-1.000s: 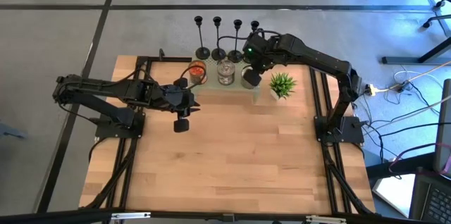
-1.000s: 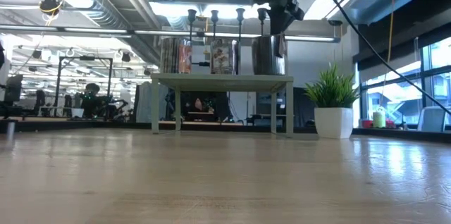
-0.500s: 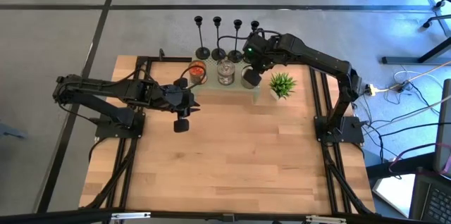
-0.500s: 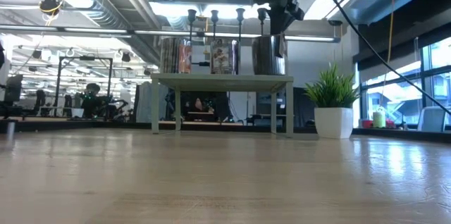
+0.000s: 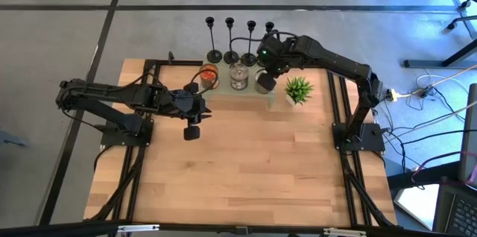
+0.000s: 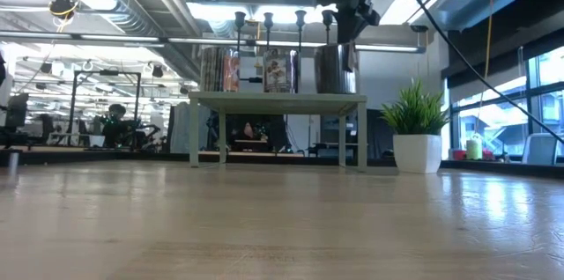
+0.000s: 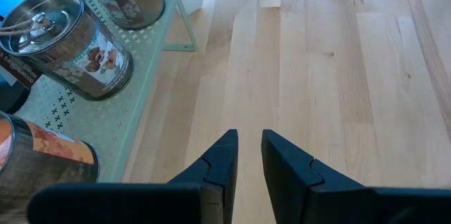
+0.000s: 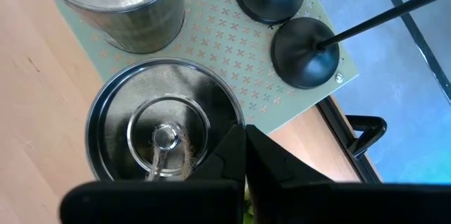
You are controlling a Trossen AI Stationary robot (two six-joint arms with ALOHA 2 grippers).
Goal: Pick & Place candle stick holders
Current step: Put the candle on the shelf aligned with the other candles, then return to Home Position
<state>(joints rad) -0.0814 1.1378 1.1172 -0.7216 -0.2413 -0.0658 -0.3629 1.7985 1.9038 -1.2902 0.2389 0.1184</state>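
The left gripper (image 5: pixel 192 129) hovers over bare counter (image 5: pixel 246 170) beside the pale green shelf (image 5: pixel 240 92), fingers slightly spread and empty. The four candle stick holders (image 5: pixel 240 42) stand upright in a row along the shelf's far edge, stems vertical, cups up; the right gripper (image 5: pixel 265 80), pressed together, holds nothing above the lidded tin (image 8: pixel 165 136) near the rightmost holder.

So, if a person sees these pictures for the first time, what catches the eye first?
Probably the four black candle stick holders, standing in a row along the back of a small pale shelf at the table's far edge. Three lidded jars stand in front of them, and a green plant sits beside the shelf. The right pincer, shut, hangs over the rightmost jar, while the left pincer waits above bare wood.
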